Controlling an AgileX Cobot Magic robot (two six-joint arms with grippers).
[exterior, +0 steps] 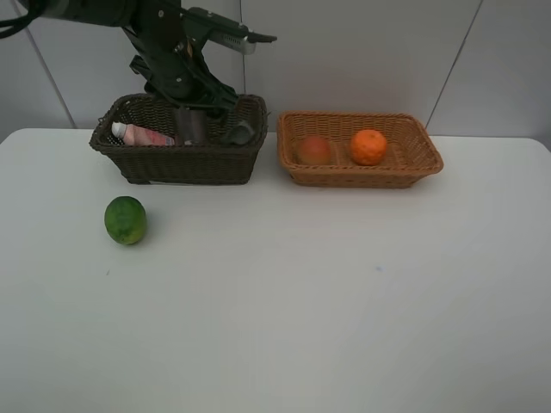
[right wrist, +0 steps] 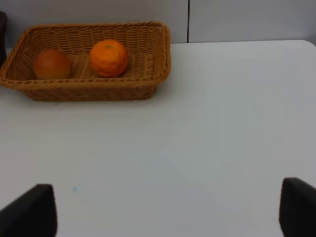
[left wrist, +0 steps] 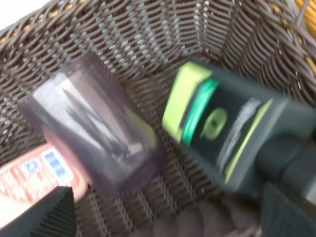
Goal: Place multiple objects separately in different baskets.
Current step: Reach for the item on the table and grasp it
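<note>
so: cup [left wrist: 94,131], bottles in dark basket [exterior: 181,163]; fruit in tan basket [exterior: 362,168]; both jaws wide, empty

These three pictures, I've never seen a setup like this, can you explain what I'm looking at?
It is a two-armed robot sorting items into baskets. One camera looks down from high up; the other two sit on the arms' wrists. The left end effector hangs open over the dark basket, which holds a mauve cup, a dark bottle and a pink bottle. The tan basket holds an orange and a peach-like fruit. A green fruit lies on the white table. Nothing is held.
</note>
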